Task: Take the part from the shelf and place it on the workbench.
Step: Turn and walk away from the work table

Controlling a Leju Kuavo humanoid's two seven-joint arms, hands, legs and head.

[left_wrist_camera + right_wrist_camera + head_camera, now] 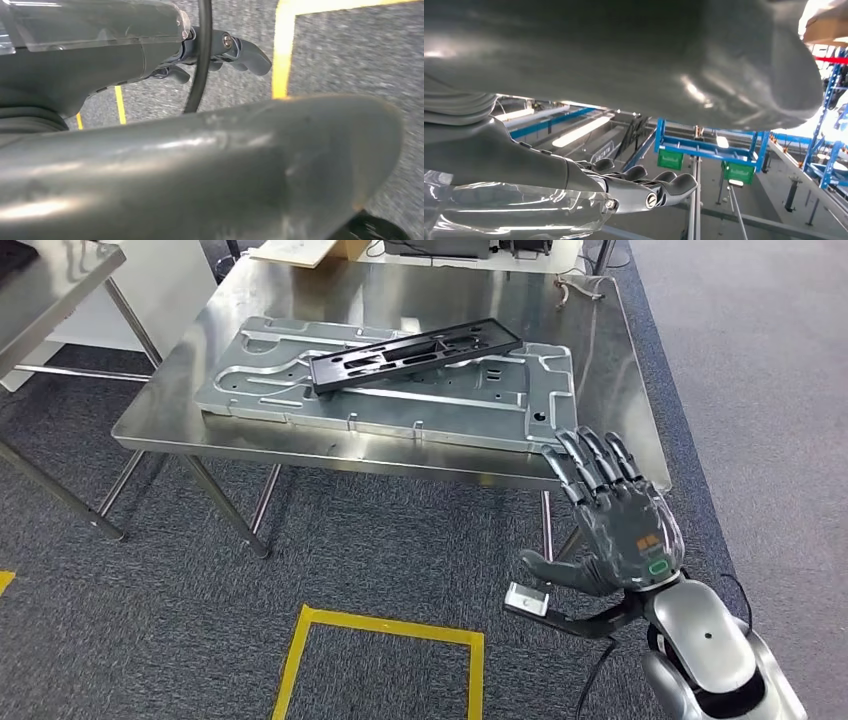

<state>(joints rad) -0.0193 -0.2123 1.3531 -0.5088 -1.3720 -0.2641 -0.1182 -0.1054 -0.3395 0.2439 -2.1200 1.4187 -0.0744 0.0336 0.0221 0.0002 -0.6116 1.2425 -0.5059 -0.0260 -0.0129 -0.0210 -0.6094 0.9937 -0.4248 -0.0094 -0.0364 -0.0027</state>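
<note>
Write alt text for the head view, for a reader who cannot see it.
A black slotted part lies across a large grey metal panel on a steel workbench. The robot's right hand hangs open at the bench's near right corner, fingers spread, holding nothing. Yellow tape marks the grey carpet below.

One black part (415, 353), one grey panel (400, 390), two steel tables (620, 360).

Head view high, down on workbench (400, 440); wrist views close behind hands.

Yellow tape square (380, 660) on grey carpet (150, 640).
</note>
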